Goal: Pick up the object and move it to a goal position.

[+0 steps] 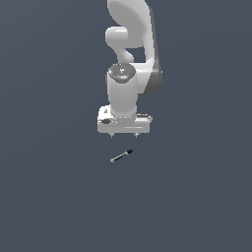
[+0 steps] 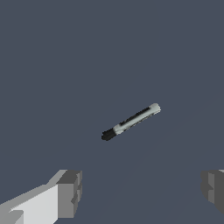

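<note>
The object, a tiny thin stick with a grey shaft and a black tip, lies flat on the dark floor in the exterior view, tilted, its black tip toward the exterior view's right. My gripper hangs above and just behind it, fingers pointing down, open and empty. In the wrist view the stick lies diagonally ahead of the gripper, and the two fingertips stand wide apart, apart from the stick.
The white arm rises behind the gripper at the top of the exterior view. A plain dark grey floor lies all around.
</note>
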Motion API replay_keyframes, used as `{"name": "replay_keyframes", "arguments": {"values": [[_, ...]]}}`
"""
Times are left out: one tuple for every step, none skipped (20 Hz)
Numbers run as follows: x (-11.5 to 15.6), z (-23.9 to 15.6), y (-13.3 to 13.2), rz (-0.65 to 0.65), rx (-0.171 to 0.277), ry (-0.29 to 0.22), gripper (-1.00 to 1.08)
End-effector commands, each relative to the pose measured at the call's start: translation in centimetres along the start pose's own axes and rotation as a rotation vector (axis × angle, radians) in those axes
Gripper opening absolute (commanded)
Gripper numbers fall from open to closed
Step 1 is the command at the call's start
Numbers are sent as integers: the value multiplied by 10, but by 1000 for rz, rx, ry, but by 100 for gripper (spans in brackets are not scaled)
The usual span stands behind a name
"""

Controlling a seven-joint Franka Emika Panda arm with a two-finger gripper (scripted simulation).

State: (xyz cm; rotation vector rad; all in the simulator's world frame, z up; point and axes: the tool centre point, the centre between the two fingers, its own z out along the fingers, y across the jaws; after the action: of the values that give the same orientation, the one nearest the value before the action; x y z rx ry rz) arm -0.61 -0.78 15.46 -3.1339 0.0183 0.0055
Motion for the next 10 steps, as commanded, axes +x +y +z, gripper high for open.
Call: {"name": "replay_keyframes", "arguments": {"values": [[0, 0, 0, 0, 0, 0, 100], [0, 0, 0, 0, -1, 0, 100], [0, -1, 1, 0, -2, 0, 100], [0, -2, 3, 1, -5, 0, 100], [1, -3, 5, 1, -9, 0, 100], [1, -5, 8, 2, -14, 0, 100], [2, -6, 12, 2, -19, 0, 100], [2, -8, 15, 3, -24, 0, 100], [2, -9, 17, 3, -27, 0, 100], [2, -10, 18, 2, -29, 0, 100]]}}
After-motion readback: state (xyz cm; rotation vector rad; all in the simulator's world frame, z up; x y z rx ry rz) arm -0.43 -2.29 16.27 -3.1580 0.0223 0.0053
